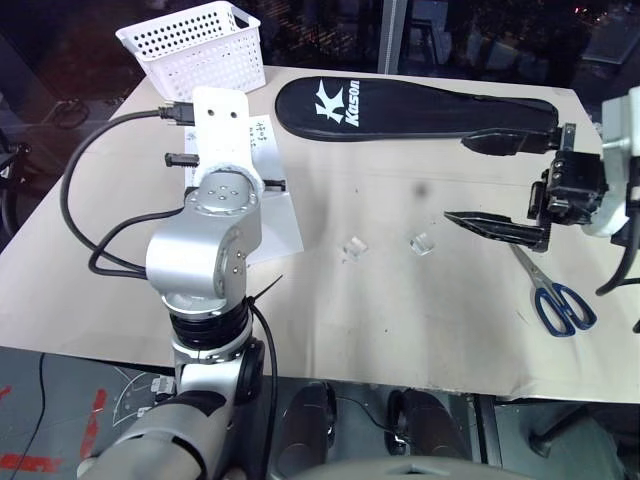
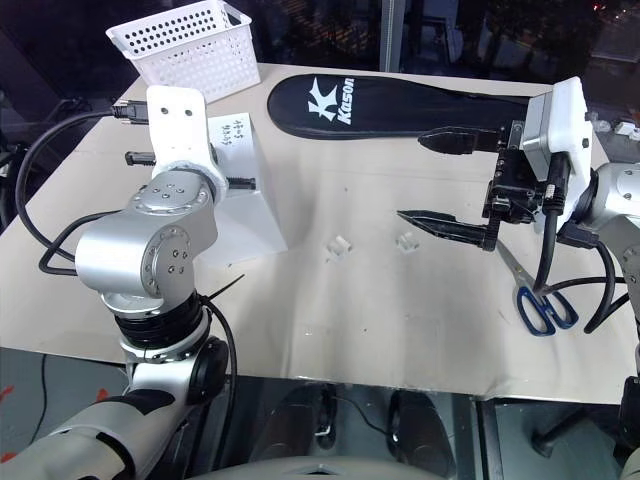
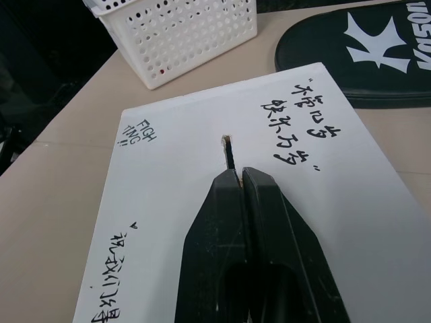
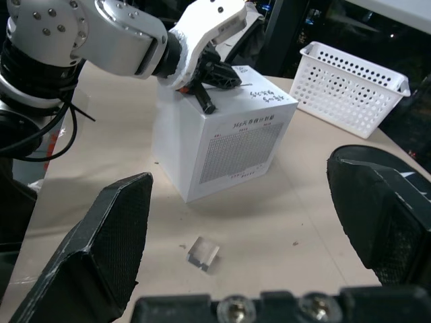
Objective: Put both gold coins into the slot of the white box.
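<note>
The white box (image 3: 168,202) stands on the table's left side, with handwritten text on its top. My left gripper (image 3: 241,173) is shut, and its tips rest right at the near end of the dark slot (image 3: 229,151). Nothing shows between the shut fingers. The right wrist view has the same gripper (image 4: 205,99) on the box (image 4: 222,141) top. My right gripper (image 2: 410,175) hangs open and empty above the table's right side, pointing left toward the box. The gold coins are hidden.
A white perforated basket (image 1: 195,45) stands behind the box. A black Kason case (image 1: 400,105) lies along the far edge. Blue-handled scissors (image 1: 555,295) lie under my right gripper. Two small clear blocks (image 1: 354,247) (image 1: 421,242) sit mid-table.
</note>
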